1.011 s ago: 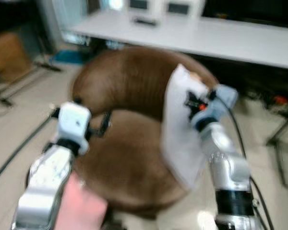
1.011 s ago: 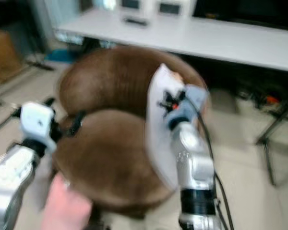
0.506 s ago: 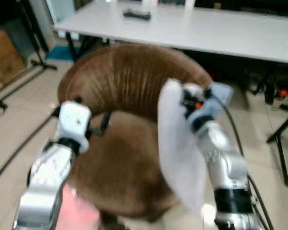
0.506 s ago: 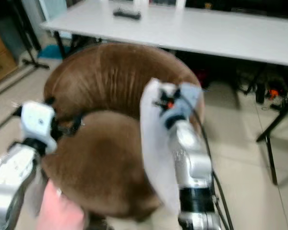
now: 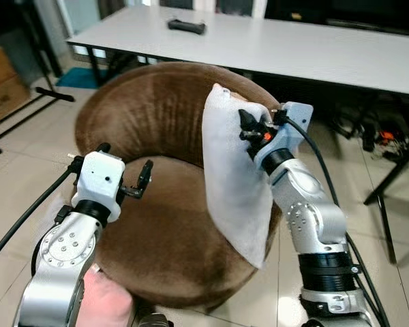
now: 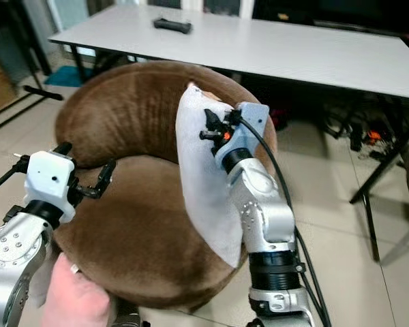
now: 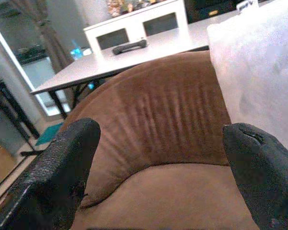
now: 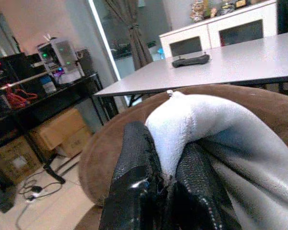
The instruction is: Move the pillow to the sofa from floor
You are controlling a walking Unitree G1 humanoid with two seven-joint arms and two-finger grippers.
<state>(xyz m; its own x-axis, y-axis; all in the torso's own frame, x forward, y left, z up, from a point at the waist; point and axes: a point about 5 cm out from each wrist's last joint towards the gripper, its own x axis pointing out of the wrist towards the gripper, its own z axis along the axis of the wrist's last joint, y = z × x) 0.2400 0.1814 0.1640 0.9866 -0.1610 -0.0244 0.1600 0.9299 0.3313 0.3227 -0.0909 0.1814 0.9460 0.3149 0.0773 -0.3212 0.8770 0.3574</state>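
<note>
A white pillow (image 5: 233,178) hangs upright over the right side of a round brown sofa chair (image 5: 163,225). My right gripper (image 5: 245,128) is shut on the pillow's top corner, and its black fingers (image 8: 134,172) pinch the white fabric (image 8: 192,124). The pillow's lower end reaches down over the seat's right edge. My left gripper (image 5: 126,178) is open above the left part of the seat, apart from the pillow, with its fingers (image 7: 62,167) spread wide in front of the curved backrest (image 7: 158,110).
A long white table (image 5: 293,48) stands behind the sofa chair with a black remote (image 5: 186,26) on it. A pink pillow (image 6: 71,296) is low at the left. Cables (image 5: 27,211) trail on the tiled floor. A cardboard box (image 5: 3,82) sits far left.
The camera has steadied and the picture has sharpened. My right gripper has carried the pillow a little left, further over the seat. The left gripper stays in place.
</note>
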